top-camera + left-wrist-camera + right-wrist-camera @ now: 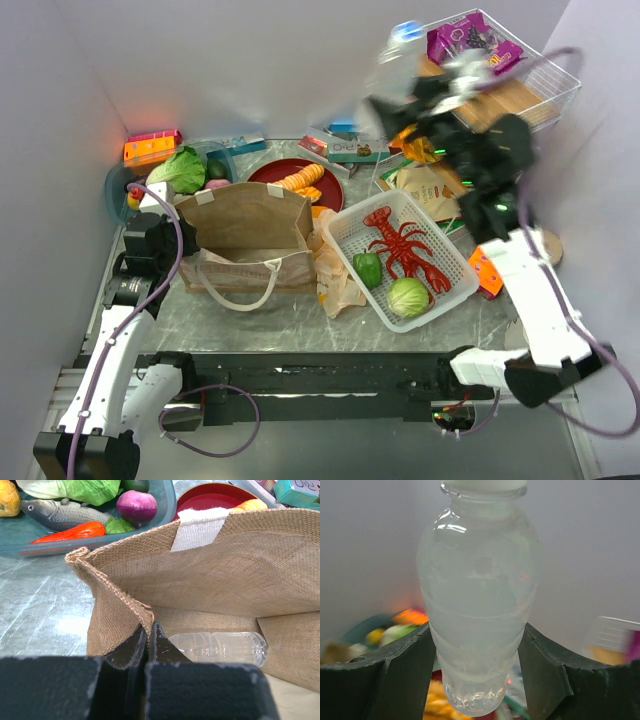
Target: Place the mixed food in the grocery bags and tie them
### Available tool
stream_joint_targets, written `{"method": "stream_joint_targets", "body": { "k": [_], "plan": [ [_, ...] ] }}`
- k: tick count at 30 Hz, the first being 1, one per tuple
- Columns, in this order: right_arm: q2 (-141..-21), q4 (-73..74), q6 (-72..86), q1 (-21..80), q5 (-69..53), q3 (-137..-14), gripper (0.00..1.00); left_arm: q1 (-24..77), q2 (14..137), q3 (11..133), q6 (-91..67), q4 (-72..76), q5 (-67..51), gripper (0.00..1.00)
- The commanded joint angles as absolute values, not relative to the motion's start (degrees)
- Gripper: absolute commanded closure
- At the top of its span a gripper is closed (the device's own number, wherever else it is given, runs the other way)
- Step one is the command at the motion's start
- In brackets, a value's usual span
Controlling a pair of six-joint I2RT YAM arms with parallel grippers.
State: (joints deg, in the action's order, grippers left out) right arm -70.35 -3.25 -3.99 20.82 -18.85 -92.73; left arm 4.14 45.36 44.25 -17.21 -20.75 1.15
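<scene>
**Overhead and wrist views.** The left hand (148,636) is closed. Its two black fingers (127,647) are pinched together on the near rim of the large brown woven bag with beige loop handles (245,215). This bag stands open on the grey marbled worktop (300,325). Inside it, a clear plastic bottle (215,647) lies on its side along the far wall.

The right hand (477,630) is raised well above the worktop at the far right. Its fingers (395,670) are parted to the width of a second clear bottle (477,580) and clamp it on both sides, with the neck pointing up in the wrist view. In the overhead view this arm is blurred.

Just right of the brown bag lies the crumpled thin tan plastic bag (335,275). It touches the white slotted plastic basket (345,228), which holds:
- a red toy lobster (400,250)
- a dark-green bell pepper (368,268)
- a round pale-green cabbage (408,297)

Behind the brown bag are a teal tray (167,500) containing leafy green lettuce (180,170) and, beside it, a round red plate (270,172). Crinkly purple snack packets (465,40) sit in a wire basket (560,85) at the far right.
</scene>
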Motion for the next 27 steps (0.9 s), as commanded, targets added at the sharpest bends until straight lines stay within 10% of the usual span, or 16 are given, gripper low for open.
{"method": "stream_joint_targets", "body": {
  "k": [1, 27],
  "plan": [
    [-75.75, -6.87, -10.87, 32.58, -25.23, -94.83, 0.82, 3.96, 44.74, 44.03, -16.96, -17.93, -0.18, 0.99],
    [-112.84, 45.79, -27.69, 55.81, -9.85, -118.47, 0.7, 3.69, 41.22, 44.12, -17.58, -19.34, 9.23, 0.99]
  ]
}}
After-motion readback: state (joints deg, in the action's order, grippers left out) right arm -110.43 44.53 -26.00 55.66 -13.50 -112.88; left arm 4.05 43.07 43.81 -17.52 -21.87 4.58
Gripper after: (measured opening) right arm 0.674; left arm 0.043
